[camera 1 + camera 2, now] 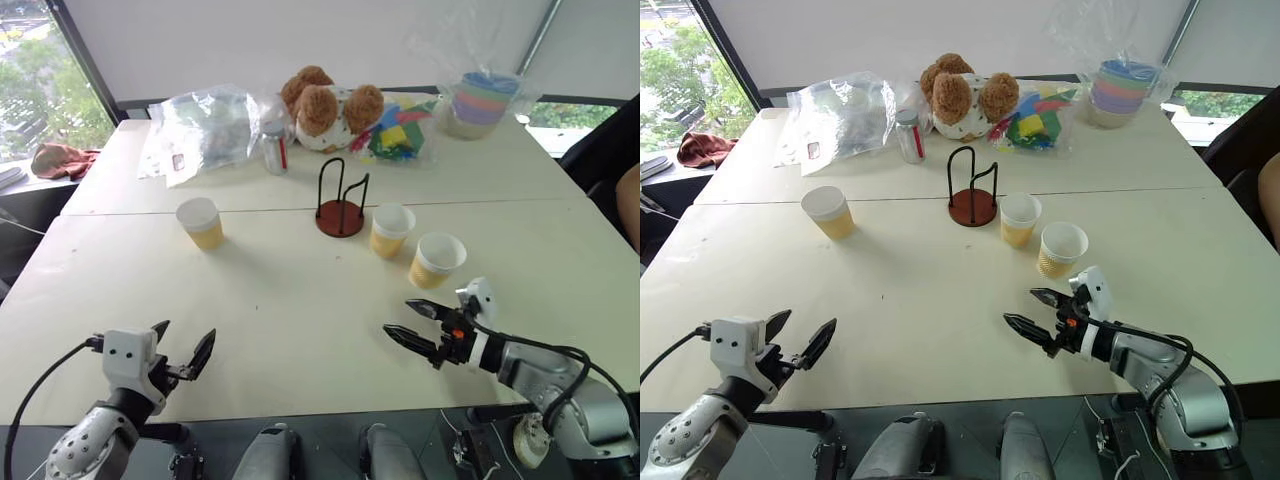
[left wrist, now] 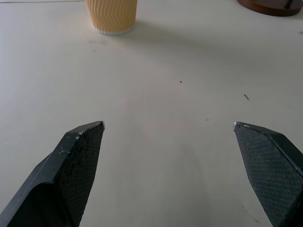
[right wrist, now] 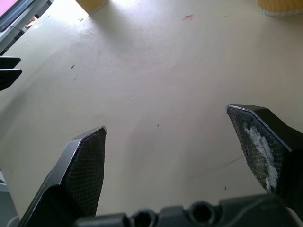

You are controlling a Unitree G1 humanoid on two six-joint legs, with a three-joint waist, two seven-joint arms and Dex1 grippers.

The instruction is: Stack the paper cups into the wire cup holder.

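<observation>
White table (image 1: 300,300): holder (image 1: 340,205) is set at centre; two cups (image 1: 391,230) (image 1: 436,260) are stood at its 4 o'clock, one cup (image 1: 200,222) at 9 o'clock. Left claw (image 1: 183,352) and right claw (image 1: 412,322) are held wide, empty.

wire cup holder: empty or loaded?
Empty. The wire cup holder has bare loops and base; all three paper cups stand on the table.
</observation>
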